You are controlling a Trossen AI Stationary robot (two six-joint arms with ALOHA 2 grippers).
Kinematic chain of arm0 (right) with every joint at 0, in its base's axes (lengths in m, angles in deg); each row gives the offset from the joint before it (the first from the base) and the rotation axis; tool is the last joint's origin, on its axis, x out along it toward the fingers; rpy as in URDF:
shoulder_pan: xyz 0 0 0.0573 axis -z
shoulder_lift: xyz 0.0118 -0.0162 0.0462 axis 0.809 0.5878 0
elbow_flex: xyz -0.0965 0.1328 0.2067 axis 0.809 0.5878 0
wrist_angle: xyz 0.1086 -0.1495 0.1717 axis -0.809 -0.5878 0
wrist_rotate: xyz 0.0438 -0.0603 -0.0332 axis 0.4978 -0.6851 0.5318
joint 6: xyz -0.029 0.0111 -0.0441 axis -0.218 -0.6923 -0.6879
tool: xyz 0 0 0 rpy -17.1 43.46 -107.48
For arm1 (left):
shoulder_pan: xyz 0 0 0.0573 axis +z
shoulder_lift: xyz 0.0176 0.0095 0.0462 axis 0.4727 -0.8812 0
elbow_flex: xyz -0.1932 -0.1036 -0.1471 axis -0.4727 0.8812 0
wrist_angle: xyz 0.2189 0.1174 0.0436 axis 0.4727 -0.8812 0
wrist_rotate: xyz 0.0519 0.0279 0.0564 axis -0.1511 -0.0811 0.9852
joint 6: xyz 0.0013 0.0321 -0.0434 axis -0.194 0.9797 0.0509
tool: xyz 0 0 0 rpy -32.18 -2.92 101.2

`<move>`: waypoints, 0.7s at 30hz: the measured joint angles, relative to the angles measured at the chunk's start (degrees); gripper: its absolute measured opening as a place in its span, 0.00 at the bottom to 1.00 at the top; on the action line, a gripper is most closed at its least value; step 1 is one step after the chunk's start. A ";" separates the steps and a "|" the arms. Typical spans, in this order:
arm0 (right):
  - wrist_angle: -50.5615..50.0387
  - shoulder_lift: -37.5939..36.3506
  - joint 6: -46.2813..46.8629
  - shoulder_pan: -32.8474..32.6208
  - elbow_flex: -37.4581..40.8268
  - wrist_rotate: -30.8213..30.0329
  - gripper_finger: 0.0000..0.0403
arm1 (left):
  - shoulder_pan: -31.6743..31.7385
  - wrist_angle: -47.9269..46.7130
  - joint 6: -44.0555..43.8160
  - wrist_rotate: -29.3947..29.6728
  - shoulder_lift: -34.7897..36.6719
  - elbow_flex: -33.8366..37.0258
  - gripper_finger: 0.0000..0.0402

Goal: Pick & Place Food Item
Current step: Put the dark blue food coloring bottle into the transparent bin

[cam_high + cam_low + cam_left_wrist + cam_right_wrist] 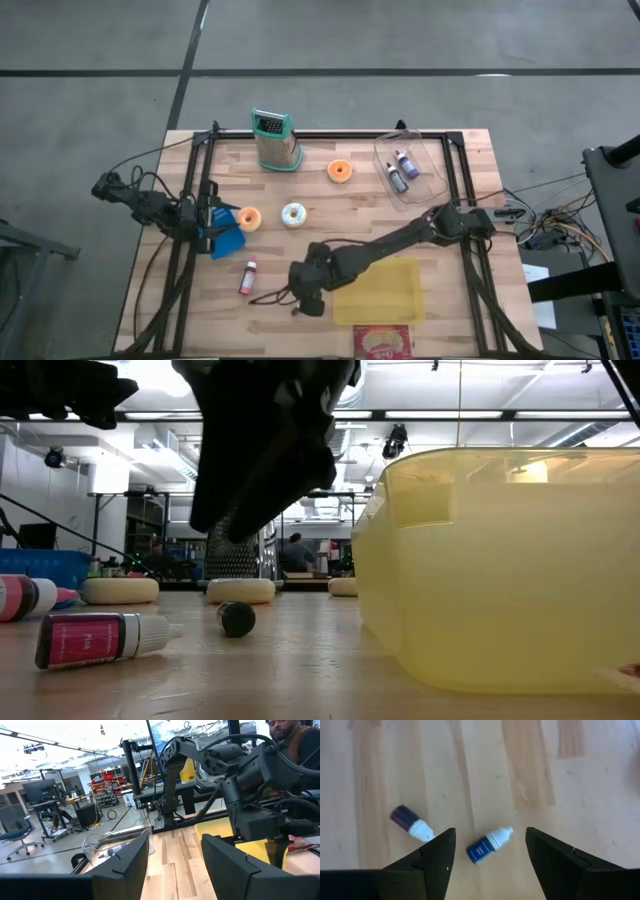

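My right gripper (303, 298) (490, 831) hangs open over the near middle of the table, pointing steeply down. Below it, two small dropper bottles lie on their sides on the wood. A blue one (487, 846) shows between the fingers and a dark one (411, 822) off to one side; the fingers touch neither. A pink bottle (247, 277) (100, 638) lies to the gripper's left. An orange doughnut (248, 218), a white doughnut (293, 214) and a second orange doughnut (340, 171) sit flat farther back. My left gripper (212, 226) (175, 840) waits open at the left edge.
A yellow tub (385, 290) (500, 570) stands just right of my right gripper. One of the dropper bottles shows its dark base end-on. A grater (275, 143) and a clear tray (412, 165) with bottles stand at the back. A red packet (385, 343) lies at the near edge.
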 joint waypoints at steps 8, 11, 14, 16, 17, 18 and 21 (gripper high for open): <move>2.38 0.00 4.60 -0.87 1.28 -1.35 0.60 | 0.02 -0.02 0.00 0.02 0.00 0.00 0.47; 3.64 -0.02 5.41 -0.80 2.68 -1.37 0.59 | 0.00 -0.02 0.00 0.02 0.00 0.00 0.47; 3.72 0.00 5.93 -0.67 4.00 -1.26 0.58 | 0.02 -0.02 0.00 0.01 0.00 -0.02 0.47; 3.79 -0.01 6.90 -0.49 4.60 -1.12 0.59 | 0.00 0.00 0.00 0.01 0.00 -0.01 0.47; 3.87 0.00 7.25 -0.45 4.72 -0.91 0.59 | 0.00 -0.02 0.00 0.02 0.00 0.00 0.47; 4.01 0.00 7.46 -0.43 4.83 -0.80 0.59 | 0.00 -0.02 0.00 0.00 0.00 -0.02 0.47; 5.12 0.00 6.96 -0.41 5.41 -0.78 0.60 | 0.00 -0.02 0.00 0.01 0.00 0.00 0.47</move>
